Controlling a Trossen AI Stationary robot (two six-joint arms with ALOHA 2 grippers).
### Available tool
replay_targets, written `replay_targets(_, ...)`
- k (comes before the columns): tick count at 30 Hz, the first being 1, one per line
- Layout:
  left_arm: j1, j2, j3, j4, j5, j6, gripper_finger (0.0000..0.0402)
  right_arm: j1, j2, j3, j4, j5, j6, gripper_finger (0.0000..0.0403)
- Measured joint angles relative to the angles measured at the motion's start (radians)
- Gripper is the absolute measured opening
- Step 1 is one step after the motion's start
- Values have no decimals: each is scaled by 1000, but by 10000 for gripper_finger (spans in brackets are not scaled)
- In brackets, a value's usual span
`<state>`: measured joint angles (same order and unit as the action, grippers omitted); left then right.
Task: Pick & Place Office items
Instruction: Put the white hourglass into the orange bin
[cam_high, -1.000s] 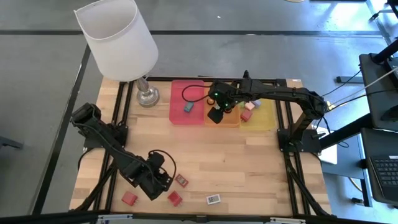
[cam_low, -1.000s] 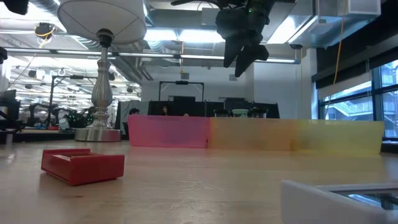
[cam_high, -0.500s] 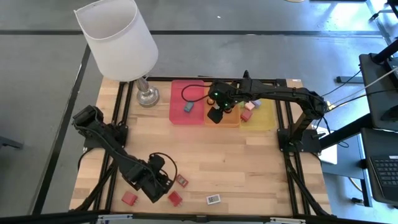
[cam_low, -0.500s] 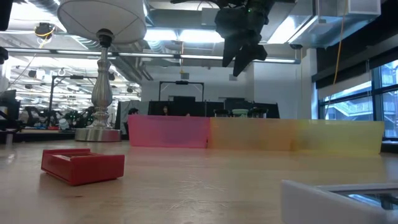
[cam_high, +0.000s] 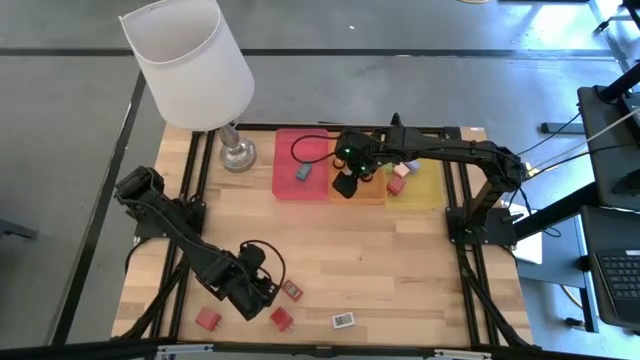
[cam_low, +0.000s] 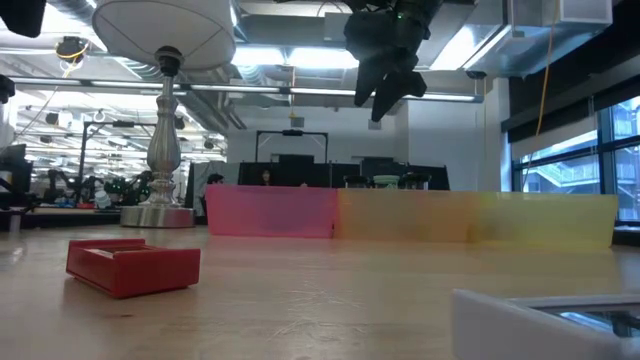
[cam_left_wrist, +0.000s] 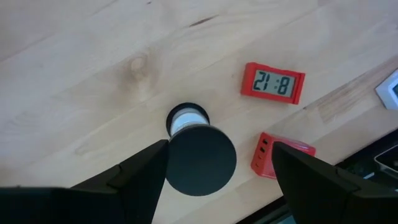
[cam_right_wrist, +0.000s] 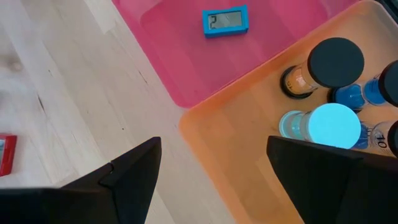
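A cylinder (cam_left_wrist: 200, 160) with a black top and a white body stands upright on the wood near the table's front left. My left gripper (cam_left_wrist: 219, 149) hangs open over it, pointing down, one finger on either side and apart from it. Beside it lie a red clock block (cam_left_wrist: 273, 82) and a red flat block (cam_left_wrist: 283, 154). My right gripper (cam_right_wrist: 214, 146) hangs open and holds nothing, above the near rim of the orange tray (cam_right_wrist: 249, 155). That tray holds black-topped (cam_right_wrist: 336, 62), teal-topped (cam_right_wrist: 333, 124) and blue (cam_right_wrist: 360, 93) cylinders. A blue clock block (cam_right_wrist: 225, 20) lies in the red tray (cam_right_wrist: 168, 37).
Three trays stand in a row at the back: red (cam_high: 290, 185), orange (cam_high: 368, 198) and yellow (cam_high: 425, 195), the yellow one with small cubes (cam_high: 397, 186). The lamp (cam_high: 190, 65) stands at the back left. Two red blocks (cam_high: 208, 318) (cam_high: 281, 319) and a white clock (cam_high: 343, 320) lie at the front edge.
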<state>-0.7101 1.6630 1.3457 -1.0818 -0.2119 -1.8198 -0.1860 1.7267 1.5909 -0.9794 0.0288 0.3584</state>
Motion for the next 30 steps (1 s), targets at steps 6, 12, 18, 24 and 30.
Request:
replay_targets(6,-2,-1,0,-15,6,0,281,0,0,0,0,0,0,295)
replay_targets(12,-2,-1,0,-50,5,-2,281,0,0,0,0,0,0,294)
replay_targets(18,-2,3,0,-40,5,0,281,0,0,0,0,0,-1,294)
replay_targets(24,-3,18,1,-42,16,0,281,0,0,0,0,0,-2,294)
replay_targets(30,-6,35,1,-44,30,0,281,0,0,0,0,0,-3,294)
